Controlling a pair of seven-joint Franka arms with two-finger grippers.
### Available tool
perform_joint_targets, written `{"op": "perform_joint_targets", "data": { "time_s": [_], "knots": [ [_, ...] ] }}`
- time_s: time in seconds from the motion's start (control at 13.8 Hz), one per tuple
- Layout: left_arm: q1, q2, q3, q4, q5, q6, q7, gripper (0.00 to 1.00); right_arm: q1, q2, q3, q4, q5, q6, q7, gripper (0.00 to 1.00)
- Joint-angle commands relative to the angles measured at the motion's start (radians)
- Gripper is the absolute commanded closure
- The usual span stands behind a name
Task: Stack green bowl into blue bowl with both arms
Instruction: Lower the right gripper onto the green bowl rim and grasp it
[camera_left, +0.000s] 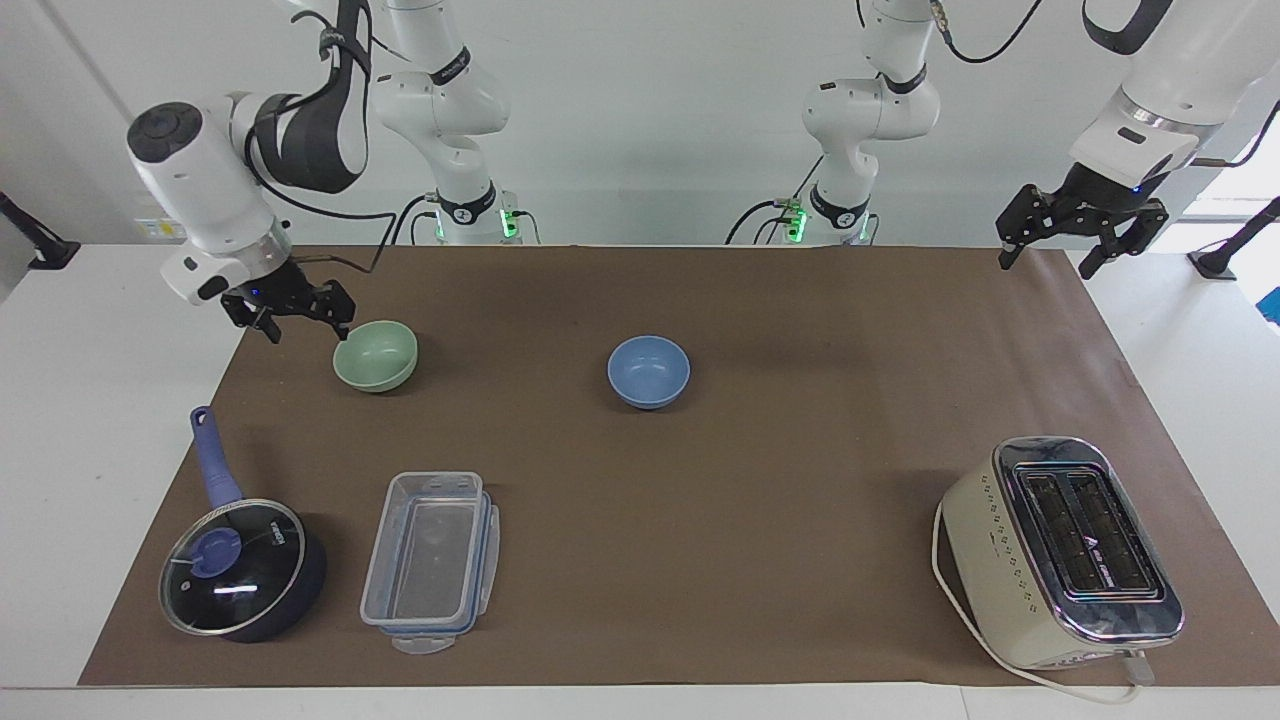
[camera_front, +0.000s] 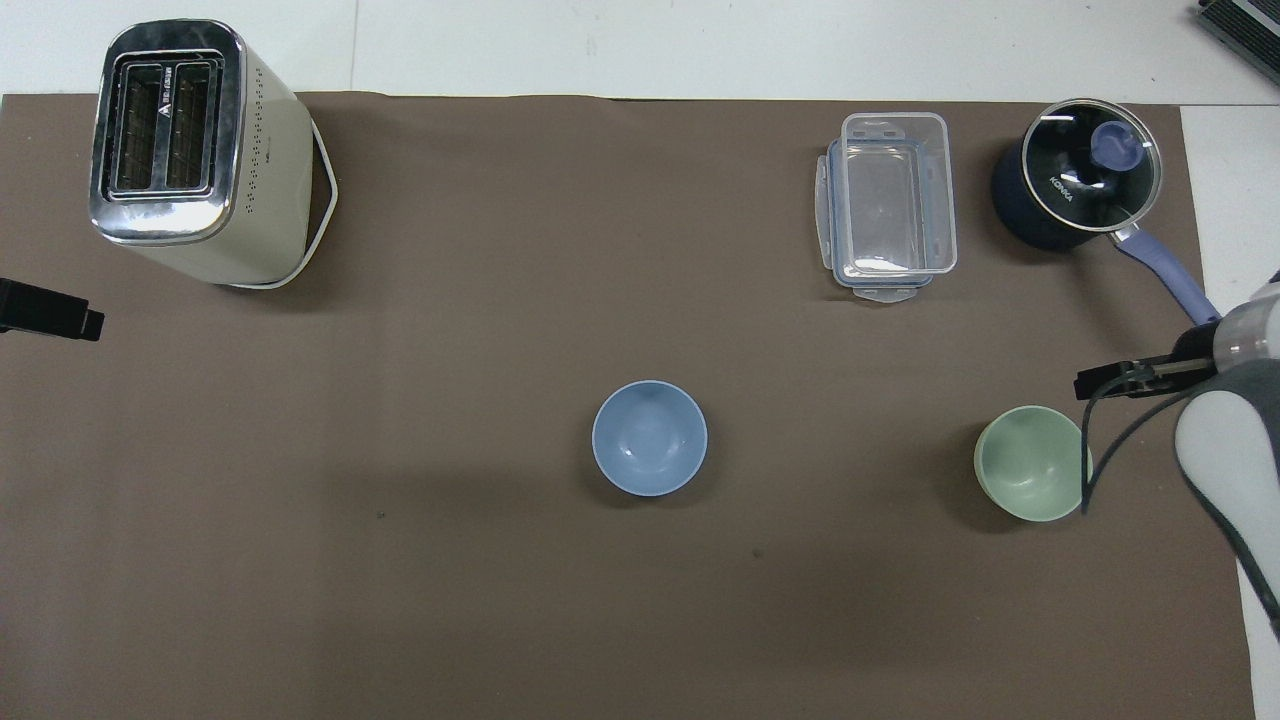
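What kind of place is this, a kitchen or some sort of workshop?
Most likely a robotics lab staged with kitchenware, not a real kitchen. A toaster, a lidded pot and two bowls sit on a brown mat, with two white robot arms mounted at the table's edge.

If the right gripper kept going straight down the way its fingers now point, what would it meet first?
Most likely the brown mat, just beside the green bowl. The right gripper hangs open, one fingertip well above the bowl's rim; depth is unclear, so it may clip that rim.
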Motion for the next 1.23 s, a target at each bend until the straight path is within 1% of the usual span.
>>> {"op": "perform_joint_targets", "data": {
  "time_s": [0.0, 0.22, 0.43, 0.58, 0.65, 0.72, 0.79, 0.94, 1.16],
  "knots": [
    [0.008, -0.012, -0.003, 0.0, 0.015, -0.027, 0.002, 0.0, -0.011, 0.029, 0.006, -0.085, 0.017, 0.121, -0.081, 0.0],
    [0.003, -0.012, -0.003, 0.0, 0.015, -0.023, 0.002, 0.0, -0.029, 0.028, 0.006, -0.174, 0.02, 0.197, -0.129, 0.0],
    [0.003, -0.012, -0.003, 0.0, 0.015, -0.023, 0.002, 0.0, -0.07, 0.043, 0.006, -0.22, 0.02, 0.272, -0.205, 0.0],
    [0.009, -0.012, -0.003, 0.0, 0.015, -0.024, 0.002, 0.0, -0.094, 0.043, 0.007, -0.226, 0.02, 0.275, -0.218, 0.0],
    [0.012, -0.012, -0.003, 0.0, 0.015, -0.023, 0.002, 0.0, -0.092, 0.043, 0.007, -0.228, 0.022, 0.274, -0.216, 0.05],
    [0.012, -0.012, -0.003, 0.0, 0.015, -0.024, 0.002, 0.0, -0.094, 0.043, 0.007, -0.234, 0.022, 0.274, -0.215, 0.23],
    [0.012, -0.012, -0.003, 0.0, 0.015, -0.024, 0.002, 0.0, -0.094, 0.041, 0.007, -0.243, 0.026, 0.275, -0.213, 0.45],
    [0.012, -0.012, -0.003, 0.0, 0.015, -0.024, 0.002, 0.0, -0.094, 0.04, 0.007, -0.245, 0.057, 0.266, -0.21, 1.0],
    [0.012, -0.012, -0.003, 0.0, 0.015, -0.024, 0.002, 0.0, -0.091, 0.043, 0.007, -0.235, 0.06, 0.252, -0.204, 1.0]
  ]
}}
